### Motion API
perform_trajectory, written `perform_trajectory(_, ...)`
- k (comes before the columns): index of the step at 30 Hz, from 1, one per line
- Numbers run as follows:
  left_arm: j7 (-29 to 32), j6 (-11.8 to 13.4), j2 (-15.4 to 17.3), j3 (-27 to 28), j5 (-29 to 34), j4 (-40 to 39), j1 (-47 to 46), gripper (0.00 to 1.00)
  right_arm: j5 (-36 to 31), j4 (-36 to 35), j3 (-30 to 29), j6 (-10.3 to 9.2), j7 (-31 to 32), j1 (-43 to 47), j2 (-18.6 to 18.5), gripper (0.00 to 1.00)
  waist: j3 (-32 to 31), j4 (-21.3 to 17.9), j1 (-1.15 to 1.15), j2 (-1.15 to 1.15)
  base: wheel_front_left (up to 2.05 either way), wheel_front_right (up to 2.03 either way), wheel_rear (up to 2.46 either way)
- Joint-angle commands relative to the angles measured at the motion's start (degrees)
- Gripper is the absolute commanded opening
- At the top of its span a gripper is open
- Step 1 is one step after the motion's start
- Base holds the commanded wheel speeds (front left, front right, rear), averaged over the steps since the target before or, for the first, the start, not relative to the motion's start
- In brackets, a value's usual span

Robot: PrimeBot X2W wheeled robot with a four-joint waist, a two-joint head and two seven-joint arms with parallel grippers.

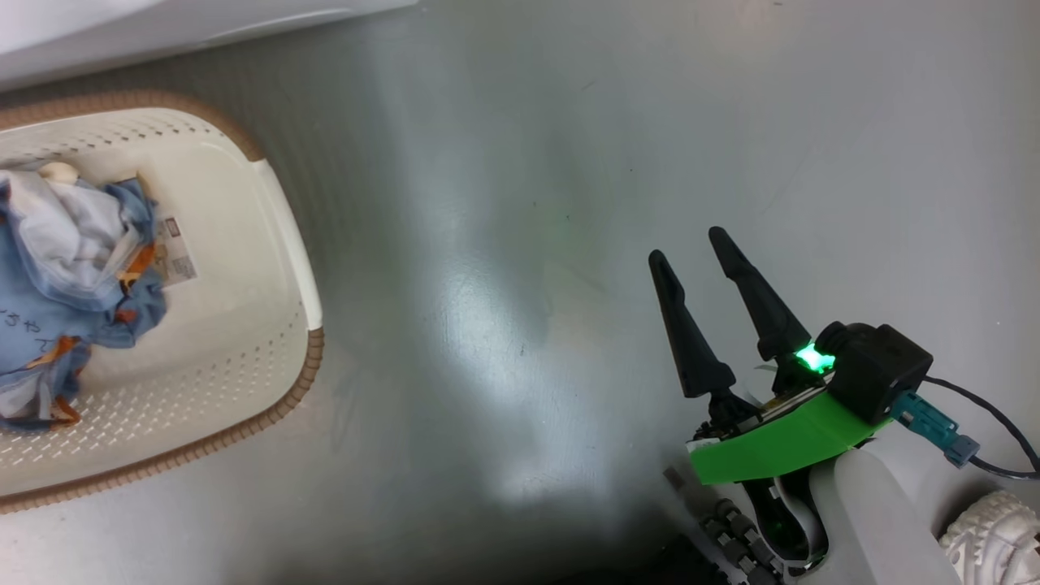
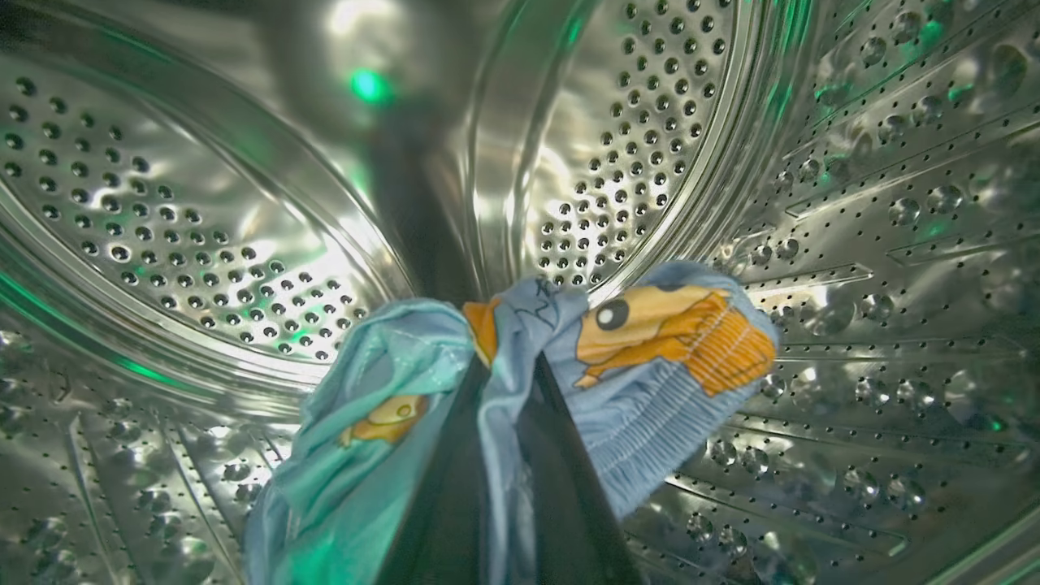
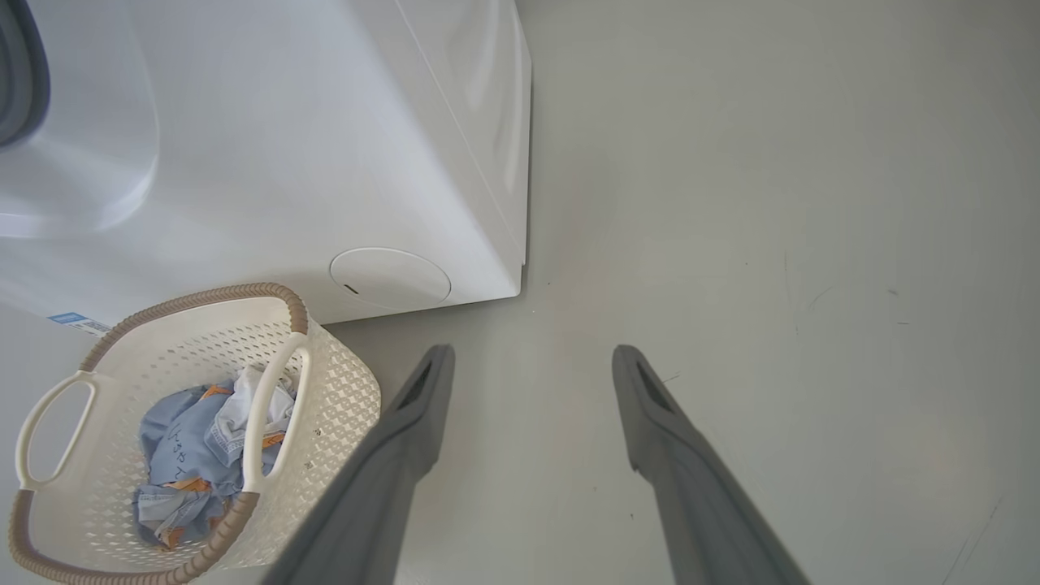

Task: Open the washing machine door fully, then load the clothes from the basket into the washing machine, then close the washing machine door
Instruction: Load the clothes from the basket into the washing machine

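Inside the washing machine's perforated steel drum [image 2: 203, 227], my left gripper [image 2: 512, 374] is shut on a light blue garment with orange bears [image 2: 666, 357], which hangs bunched around the fingers. More of the clothes [image 1: 73, 268] [image 3: 191, 439] lie crumpled in the cream basket [image 1: 313, 357] [image 3: 195, 296] on the floor. The basket stands right in front of the white washing machine [image 3: 284, 146] [image 1: 122, 32]. Well right of the basket, my right gripper [image 1: 686, 246] [image 3: 534, 355] stands open over bare floor with nothing between its fingers. The washing machine door is out of view.
The grey floor [image 1: 520, 244] stretches between the basket and my right arm. The machine's front corner [image 3: 520, 284] has a round access cover [image 3: 390, 278] low on its face. A dark cable [image 1: 991, 422] trails from my right wrist.
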Motion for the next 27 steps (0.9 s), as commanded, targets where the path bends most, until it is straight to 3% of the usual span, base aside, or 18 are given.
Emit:
perform_trajectory(1, 1.60, -0.18, 3.20, -0.38, -0.92, 0.35, -1.72, 0.00, 0.68, -1.08, 1.73, 0.09, -0.27, 2.50, 0.18, 1.00, 0.11, -0.31, 0.00, 0.00, 0.00, 0.00, 0.00)
perform_trajectory(8, 5.09, -0.18, 3.42, -2.62, -3.67, 3.56, -2.04, 0.00, 0.88, -0.92, 1.93, 0.09, -0.27, 2.28, 0.18, 1.00, 0.21, -0.34, 0.00, 0.00, 0.00, 0.00, 0.00)
perform_trajectory(13, 2.66, -0.18, 3.90, -3.44, -4.27, 4.77, -1.29, 0.00, 0.75, -1.12, 1.62, 0.09, -0.27, 1.98, 0.18, 1.00, -0.09, -0.15, 0.00, 0.00, 0.00, 0.00, 0.00)
perform_trajectory(14, 1.82, -0.18, 3.94, -3.51, -4.13, 4.90, -1.39, 0.44, 0.73, -1.17, 1.55, 0.09, -0.27, 1.88, 0.18, 1.00, -0.06, -0.09, 0.00, 0.00, 0.00, 0.00, 0.00)
perform_trajectory(15, 1.41, -0.15, 3.71, -3.34, -4.45, 5.25, -1.39, 1.00, 0.74, -1.17, 1.44, 0.09, -0.27, 1.76, 0.18, 1.00, -0.07, 0.02, 0.00, 0.00, 0.00, 0.00, 0.00)
perform_trajectory(27, -3.77, -0.17, 1.03, -4.14, -6.27, 6.34, 1.94, 1.00, 0.07, -1.00, -0.49, 0.09, -0.27, 0.75, 0.18, 1.00, -2.63, 2.32, 0.00, 0.00, 0.00, 0.00, 0.00)
